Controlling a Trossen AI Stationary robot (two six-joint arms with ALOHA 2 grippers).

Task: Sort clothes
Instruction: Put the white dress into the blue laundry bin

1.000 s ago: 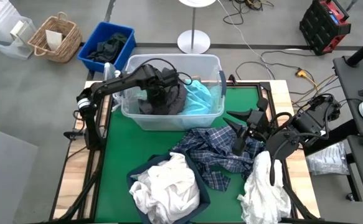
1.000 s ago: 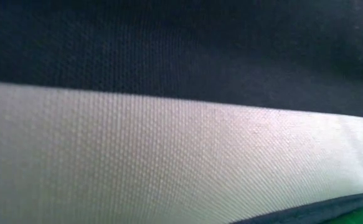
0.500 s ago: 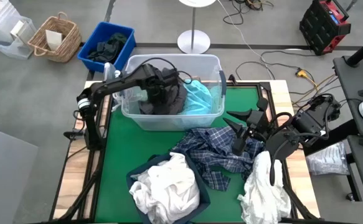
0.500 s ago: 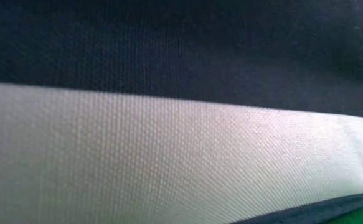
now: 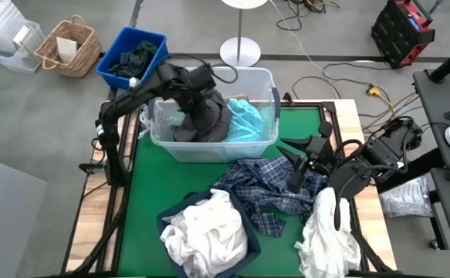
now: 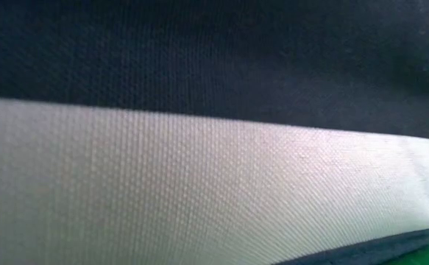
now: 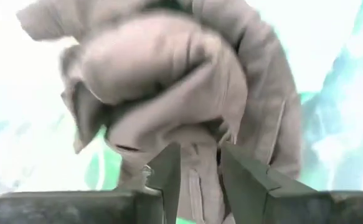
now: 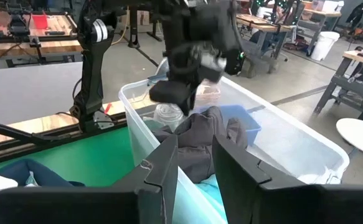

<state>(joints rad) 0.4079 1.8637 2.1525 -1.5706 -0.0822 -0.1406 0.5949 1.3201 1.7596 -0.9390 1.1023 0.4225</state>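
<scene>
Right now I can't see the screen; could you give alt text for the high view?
Left claw rises from a dark grey garment it has let go in the clear tub. Right claw waits over the plaid shirt, white clothes nearby.

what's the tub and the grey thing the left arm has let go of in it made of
The tub looks like clear, glossy rigid plastic: its contents show through the walls. The dark grey garment looks like soft matte fabric, perhaps a knit: it lies in limp folds in the tub, below the left gripper, part open.
</scene>
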